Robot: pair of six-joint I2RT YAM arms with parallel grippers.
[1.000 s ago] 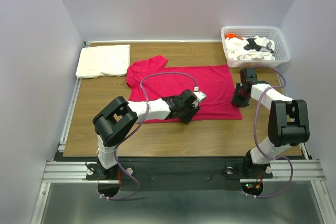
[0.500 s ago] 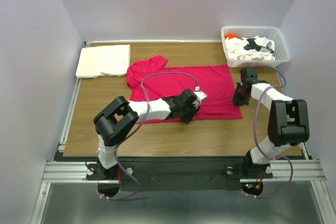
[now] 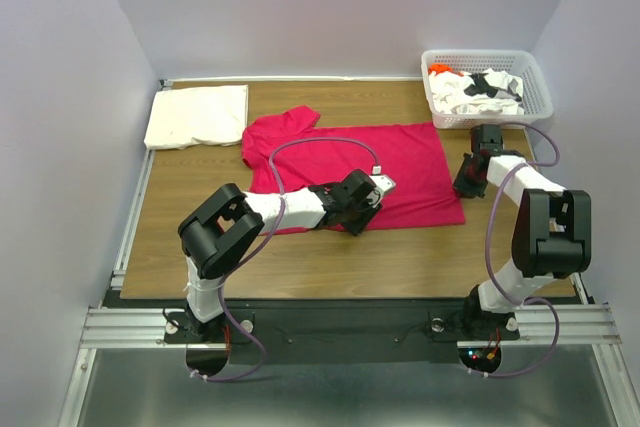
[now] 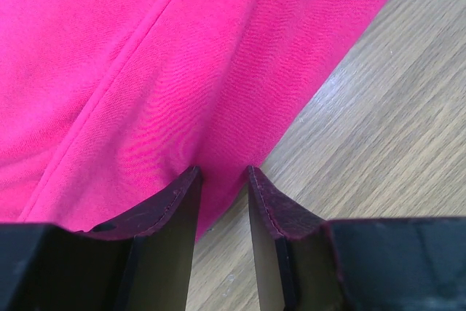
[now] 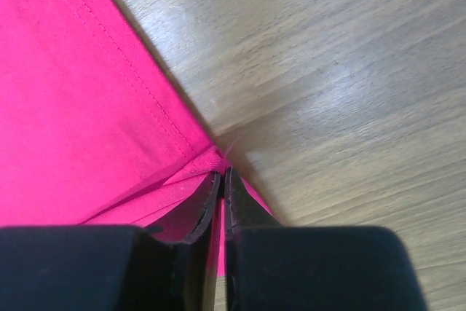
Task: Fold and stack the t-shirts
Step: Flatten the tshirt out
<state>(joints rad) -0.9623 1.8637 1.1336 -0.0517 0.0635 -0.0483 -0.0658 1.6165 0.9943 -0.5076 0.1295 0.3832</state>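
Observation:
The magenta t-shirt point(image 3: 350, 159) lies spread flat across the middle of the table. My right gripper point(image 3: 466, 187) is at its right hem, and in the right wrist view it point(image 5: 222, 174) is shut on a bunched bit of that hem point(image 5: 196, 165). My left gripper point(image 3: 358, 225) rests at the shirt's near edge. In the left wrist view its point(image 4: 222, 178) fingers stand apart astride the fabric edge point(image 4: 218, 129), which lies flat. A cream t-shirt point(image 3: 198, 115) lies folded at the back left. White, black-printed and orange t-shirts point(image 3: 478, 89) are piled in the basket.
A white lattice basket point(image 3: 535, 97) stands at the back right corner, just behind my right arm. Bare wooden table point(image 3: 420, 252) runs along the near edge. A metal rail point(image 3: 135, 217) borders the table's left side, with walls close on three sides.
My right gripper has shut on the shirt's right hem and moved a little to the right, drawing that edge outward. The left arm has stayed where it was.

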